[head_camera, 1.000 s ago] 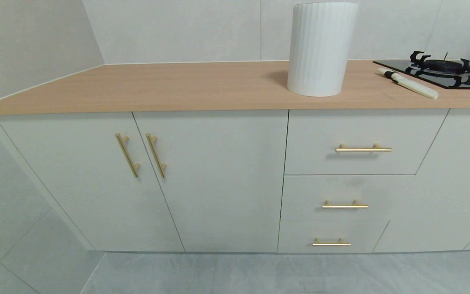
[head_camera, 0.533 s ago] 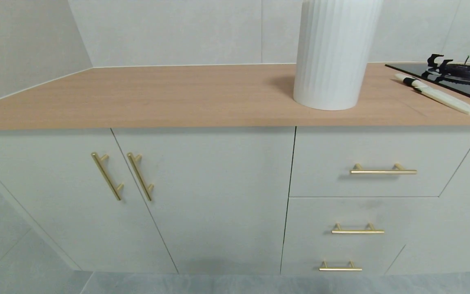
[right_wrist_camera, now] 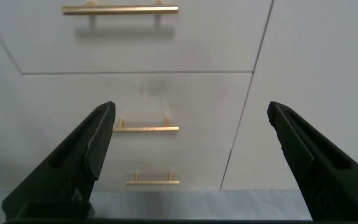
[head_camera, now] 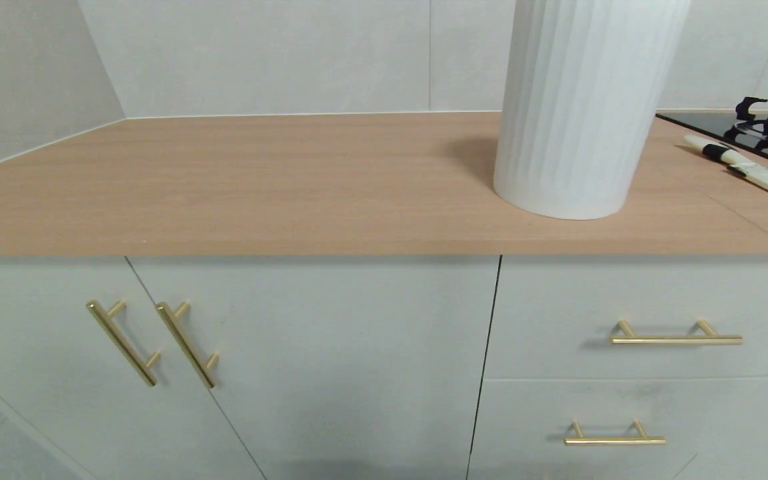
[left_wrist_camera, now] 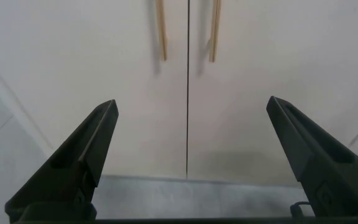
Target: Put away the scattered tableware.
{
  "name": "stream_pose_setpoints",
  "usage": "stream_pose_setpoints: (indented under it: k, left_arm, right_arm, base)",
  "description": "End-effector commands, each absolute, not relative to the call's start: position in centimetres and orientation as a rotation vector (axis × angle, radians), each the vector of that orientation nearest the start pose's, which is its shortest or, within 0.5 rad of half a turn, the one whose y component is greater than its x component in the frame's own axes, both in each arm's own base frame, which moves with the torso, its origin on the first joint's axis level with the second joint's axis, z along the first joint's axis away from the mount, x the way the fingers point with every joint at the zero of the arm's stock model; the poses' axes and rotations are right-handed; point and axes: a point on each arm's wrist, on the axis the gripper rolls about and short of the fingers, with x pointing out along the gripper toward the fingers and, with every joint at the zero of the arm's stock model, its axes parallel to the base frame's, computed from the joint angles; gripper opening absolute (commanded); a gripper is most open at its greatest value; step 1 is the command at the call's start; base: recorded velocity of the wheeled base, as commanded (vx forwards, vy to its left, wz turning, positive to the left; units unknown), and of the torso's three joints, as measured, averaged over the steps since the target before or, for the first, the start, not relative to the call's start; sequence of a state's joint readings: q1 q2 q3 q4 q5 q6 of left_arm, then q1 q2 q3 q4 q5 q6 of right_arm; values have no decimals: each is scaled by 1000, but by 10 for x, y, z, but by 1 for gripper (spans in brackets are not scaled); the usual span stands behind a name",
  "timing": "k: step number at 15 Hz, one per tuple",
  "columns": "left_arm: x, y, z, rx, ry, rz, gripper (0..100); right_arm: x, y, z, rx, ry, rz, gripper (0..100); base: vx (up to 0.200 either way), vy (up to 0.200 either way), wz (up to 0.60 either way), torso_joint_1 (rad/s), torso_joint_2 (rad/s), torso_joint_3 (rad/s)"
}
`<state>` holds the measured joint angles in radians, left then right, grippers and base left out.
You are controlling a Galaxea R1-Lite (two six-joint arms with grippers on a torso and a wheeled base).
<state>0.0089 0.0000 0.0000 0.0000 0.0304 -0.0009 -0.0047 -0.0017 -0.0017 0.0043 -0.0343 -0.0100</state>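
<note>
A white knife (head_camera: 754,171) with a black band lies on the wooden countertop (head_camera: 257,180) at the far right, beside the stove. A tall white ribbed container (head_camera: 584,107) stands on the counter to the knife's left. My left gripper (left_wrist_camera: 188,118) is open and faces the two cupboard doors with gold handles (left_wrist_camera: 161,31). My right gripper (right_wrist_camera: 191,124) is open too, facing the stack of drawers with gold handles (right_wrist_camera: 120,10). Both grippers hold nothing and are low, in front of the cabinet.
A black gas stove (head_camera: 767,127) sits at the counter's right end. Below the counter are two cupboard doors with angled handles (head_camera: 184,343) on the left and drawers (head_camera: 674,337) on the right. Tiled walls close the back and left corner.
The head camera has moved closer to the counter, so the container, knife and cabinet fronts appear larger and lower in view. Nothing on the counter has moved.
</note>
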Motion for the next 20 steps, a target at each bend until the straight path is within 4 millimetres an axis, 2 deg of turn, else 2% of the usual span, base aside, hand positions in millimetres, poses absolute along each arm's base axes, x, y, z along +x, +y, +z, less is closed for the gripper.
stream_pose_setpoints:
  k: [1,2,16,20]
  left_arm:
    - [-23,0,75,-2,0,40,100]
    - [-23,0,75,-2,0,40,100]
    - [-23,0,75,3,0,40,100]
    - [-23,0,75,3,0,40,100]
  right_arm:
    - [-23,-1,75,-11,3,-38,100]
    - [-23,-1,75,-11,3,-38,100]
    - [-23,-1,75,-9,3,-38,100]
    - [-23,-1,75,-9,3,-38,100]
  base:
    - [0,0,0,0,0,0]
    - [0,0,-600,7,-2,-2]
    - [0,0,0,0,0,0]
    - [0,-200,0,2,4,-1]
